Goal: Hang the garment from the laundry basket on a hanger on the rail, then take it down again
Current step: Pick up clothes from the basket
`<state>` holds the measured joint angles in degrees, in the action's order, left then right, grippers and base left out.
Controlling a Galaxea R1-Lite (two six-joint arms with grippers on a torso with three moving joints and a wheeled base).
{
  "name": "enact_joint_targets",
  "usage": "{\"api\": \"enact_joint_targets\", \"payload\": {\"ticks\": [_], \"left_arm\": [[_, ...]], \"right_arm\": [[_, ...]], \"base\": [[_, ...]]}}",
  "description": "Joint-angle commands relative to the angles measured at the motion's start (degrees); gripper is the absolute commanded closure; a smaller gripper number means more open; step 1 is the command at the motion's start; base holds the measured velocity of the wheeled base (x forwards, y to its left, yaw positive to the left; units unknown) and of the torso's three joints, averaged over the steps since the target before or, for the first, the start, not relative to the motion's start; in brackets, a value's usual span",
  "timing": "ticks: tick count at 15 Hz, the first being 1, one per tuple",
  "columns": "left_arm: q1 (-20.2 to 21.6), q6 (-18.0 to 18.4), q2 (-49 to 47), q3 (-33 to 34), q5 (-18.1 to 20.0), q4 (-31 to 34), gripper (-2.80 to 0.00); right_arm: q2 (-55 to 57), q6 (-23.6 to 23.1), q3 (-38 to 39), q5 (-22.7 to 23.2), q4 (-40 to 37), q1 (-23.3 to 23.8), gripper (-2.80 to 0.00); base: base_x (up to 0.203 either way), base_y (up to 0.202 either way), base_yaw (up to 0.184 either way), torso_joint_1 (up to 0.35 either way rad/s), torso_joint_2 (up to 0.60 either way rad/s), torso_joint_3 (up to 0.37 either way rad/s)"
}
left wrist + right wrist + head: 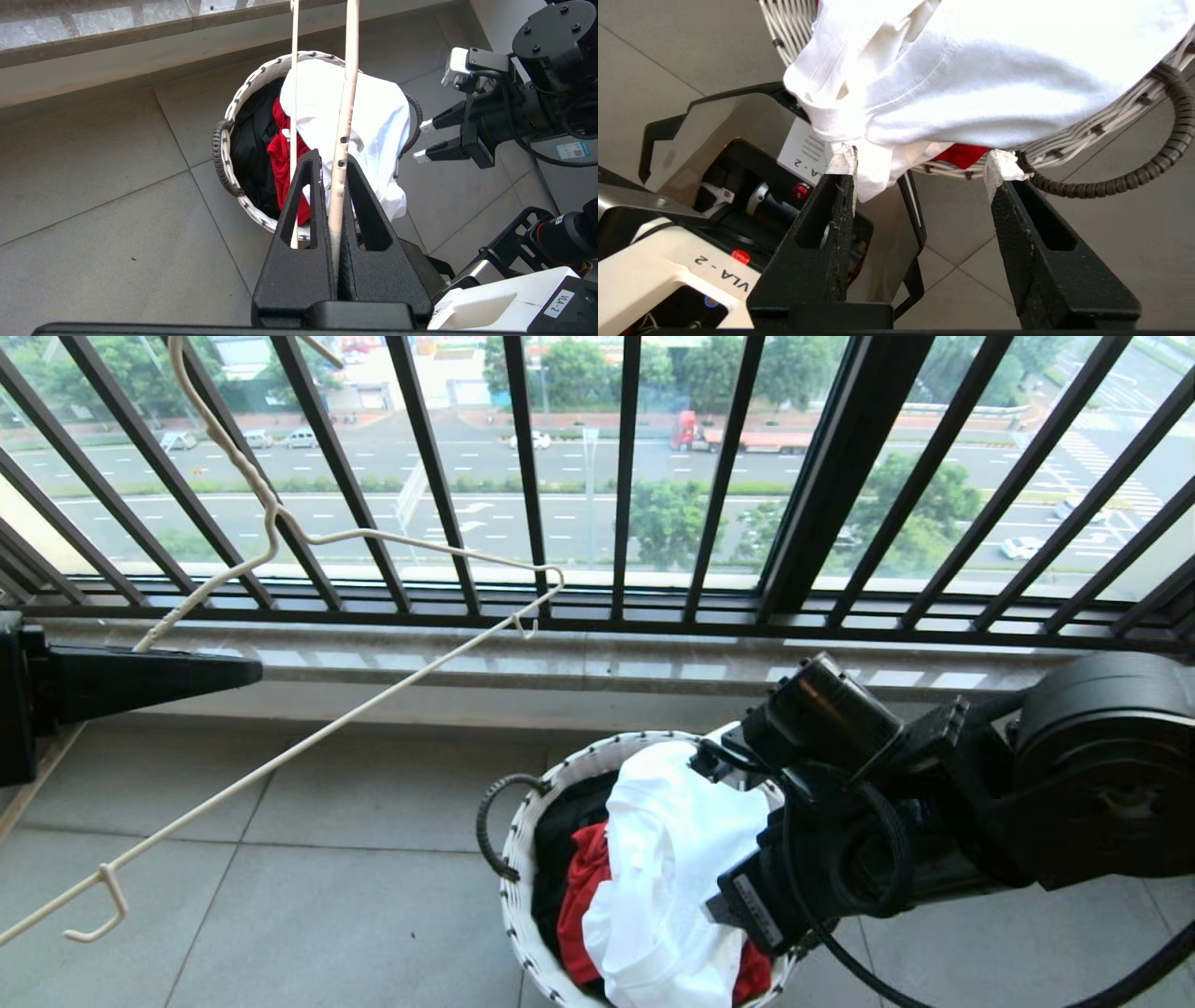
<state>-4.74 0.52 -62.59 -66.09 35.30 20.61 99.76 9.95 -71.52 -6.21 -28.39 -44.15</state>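
The white garment (663, 859) lies on top of the clothes in the round white laundry basket (515, 905) and spills over its near rim. My right gripper (920, 163) is open at that rim, just below the cloth (971, 84). A hanging fold shows behind one taped fingertip (843, 161). From the left wrist view the right gripper (423, 140) shows open beside the basket (243, 93). My left gripper (332, 158) is shut on the cream-white hanger (345, 107) and holds it up at the left (373, 537). The rail is out of view.
A red garment (583, 887) and a black shirt (560, 821) lie under the white one. Black window railing bars (625, 476) and a stone sill (560, 663) stand behind the basket. My own base (691, 261) is close to the basket. Grey tiled floor spreads to the left.
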Motion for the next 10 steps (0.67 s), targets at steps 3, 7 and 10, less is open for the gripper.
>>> {"api": "enact_joint_targets", "payload": {"ticks": [3, 7, 10], "left_arm": [[0.0, 0.0, -0.5, 0.0, 0.2, 0.1, 0.0], [0.0, 0.0, -0.3, 0.0, 0.2, 0.1, 0.0], [0.0, 0.0, -0.2, 0.0, 0.2, 0.0, 0.0]], "right_arm": [[7.2, -5.0, -6.1, -1.8, 1.4, 3.0, 0.0], [15.3, -7.3, -18.1, -3.1, 1.9, 3.9, 0.0], [20.6, -9.6, -25.1, -5.1, -1.3, 3.2, 0.0]], "base": [[0.0, 0.0, 0.0, 0.0, 0.0, 0.0], [0.0, 0.0, 0.0, 0.0, 0.0, 0.0], [0.0, 0.0, 0.0, 0.0, 0.0, 0.0]]}}
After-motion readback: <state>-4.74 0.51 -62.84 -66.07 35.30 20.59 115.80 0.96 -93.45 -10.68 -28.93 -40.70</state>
